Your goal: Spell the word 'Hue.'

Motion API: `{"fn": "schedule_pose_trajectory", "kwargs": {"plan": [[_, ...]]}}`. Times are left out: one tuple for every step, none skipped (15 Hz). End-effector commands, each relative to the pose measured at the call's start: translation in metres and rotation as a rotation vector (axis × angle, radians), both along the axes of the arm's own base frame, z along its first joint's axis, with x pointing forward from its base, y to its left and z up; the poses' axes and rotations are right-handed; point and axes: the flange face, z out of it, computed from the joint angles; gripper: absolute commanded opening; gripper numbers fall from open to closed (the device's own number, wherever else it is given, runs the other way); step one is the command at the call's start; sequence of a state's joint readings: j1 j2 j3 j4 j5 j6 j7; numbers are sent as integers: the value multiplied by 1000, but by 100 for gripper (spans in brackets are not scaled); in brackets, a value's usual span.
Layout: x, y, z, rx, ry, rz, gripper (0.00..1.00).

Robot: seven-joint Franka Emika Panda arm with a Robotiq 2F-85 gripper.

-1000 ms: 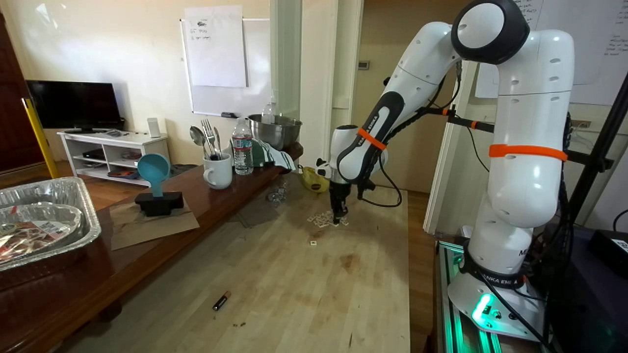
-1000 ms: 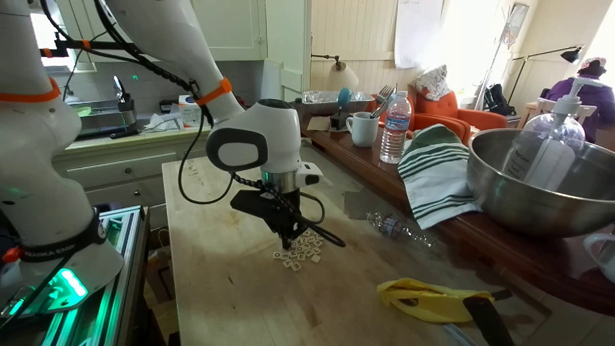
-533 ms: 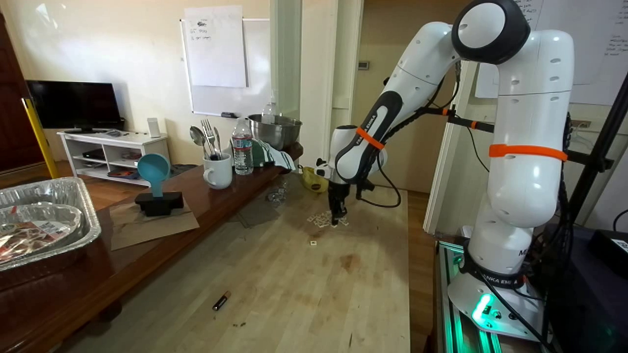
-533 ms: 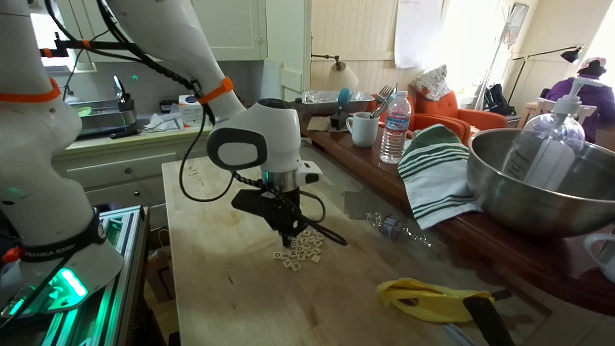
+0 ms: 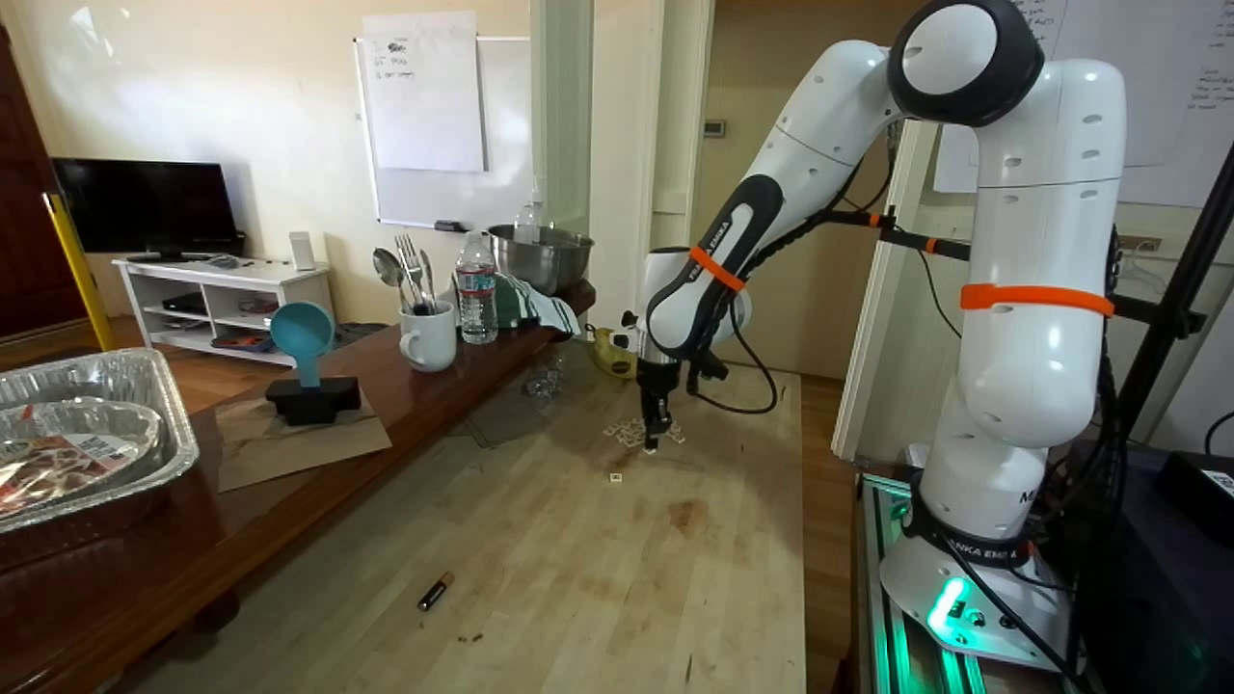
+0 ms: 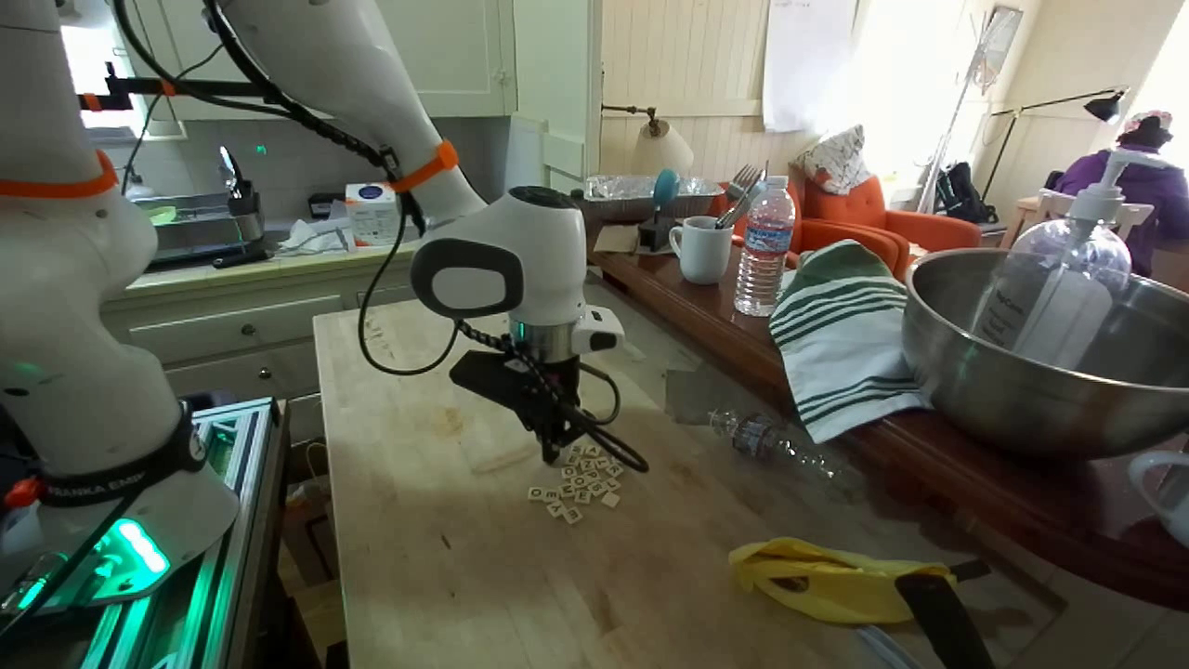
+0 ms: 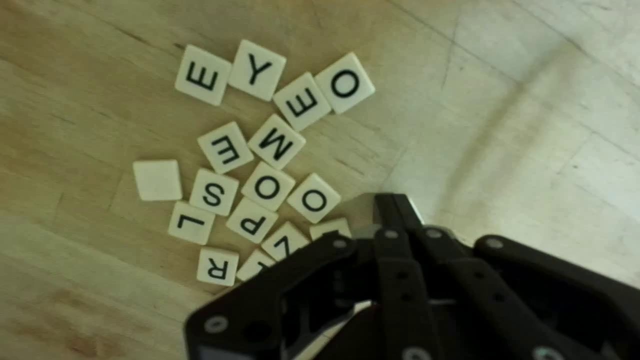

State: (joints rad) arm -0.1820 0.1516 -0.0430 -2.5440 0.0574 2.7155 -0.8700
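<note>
Letter tiles (image 7: 267,186) lie in a loose cluster on the table (image 6: 483,576). In the wrist view three Es, three Os, a Y, an S, a P and an R can be read; a turned letter among them could be M or W, and a tile on the left shows a plain face. Towards the bottom the tiles run under the gripper (image 7: 395,196), which covers their letters partly or wholly.

The fingers (image 7: 384,212) stand narrow, their tips nearly meeting. A pale sliver (image 7: 416,210) shows beside the tips, and in an exterior view a whitish spot (image 5: 651,449) sits right under them; I cannot tell whether a tile is pinched there. In that same view the gripper stands in front of the cluster, with tiles showing on either side, and a lone tile (image 5: 615,478) lies apart, its mark too small to read.

A battery (image 5: 436,591) lies well apart from the tiles. The clear bottle (image 6: 757,439) lying on its side is hard to make out against the table. The yellow thing (image 6: 827,581) is in both exterior views, partly hidden by the arm (image 5: 810,125) in one place. The steel bowl (image 6: 1012,409), a mug (image 6: 1166,497) and the foil tray (image 5: 174,424) are cut off by picture edges.
</note>
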Motion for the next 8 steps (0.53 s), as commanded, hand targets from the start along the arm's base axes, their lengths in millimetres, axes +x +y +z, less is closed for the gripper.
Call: {"fn": "schedule_pose_trajectory", "kwargs": {"plan": [[6, 10, -22, 11, 74, -87, 0], [8, 12, -22, 13, 69, -121, 0], [10, 15, -21, 12, 64, -154, 0], [11, 16, -20, 10, 57, -186, 0], [12, 20, -19, 16, 51, -202, 0], [13, 23, -19, 15, 49, -217, 0], [14, 27, -19, 22, 52, -221, 0], [15, 31, -20, 25, 53, -231, 0]]}}
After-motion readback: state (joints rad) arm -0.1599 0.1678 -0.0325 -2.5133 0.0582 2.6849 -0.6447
